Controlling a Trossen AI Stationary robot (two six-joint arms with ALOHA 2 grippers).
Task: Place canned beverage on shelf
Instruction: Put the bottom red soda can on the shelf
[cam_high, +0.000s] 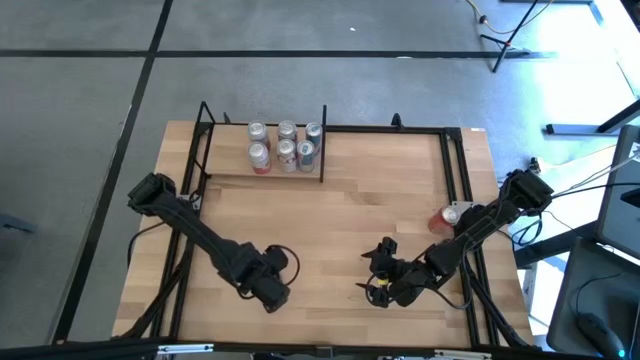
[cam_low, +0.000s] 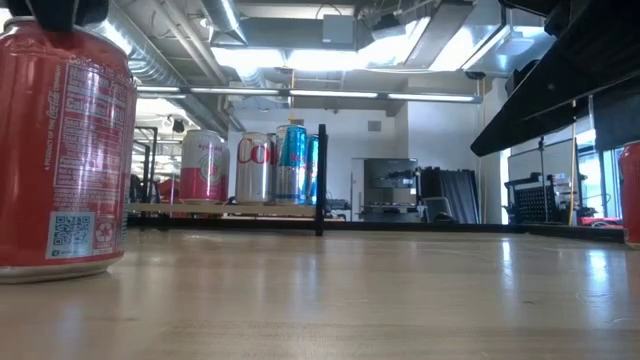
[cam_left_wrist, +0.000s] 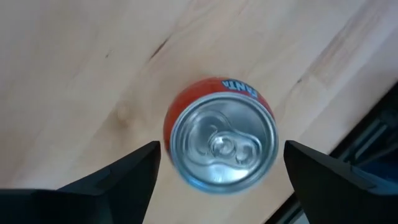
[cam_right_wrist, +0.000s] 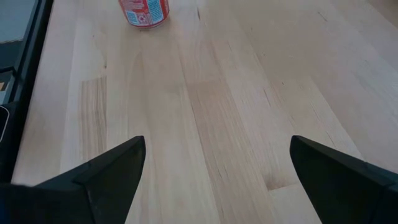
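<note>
Six cans clustered upright on the shelf, well beyond the left gripper and right gripper. One red can standing just past the right gripper, beside its arm. Both grippers low, left over a red can, right over bare table.

Left arm reaches in from the counter's left edge, elbow low, wrist pitched straight down; left gripper near the front edge, fingers spread wide. Right arm folds in from the right edge; right gripper front-centre, fingers spread wide, angled across the counter.
</note>
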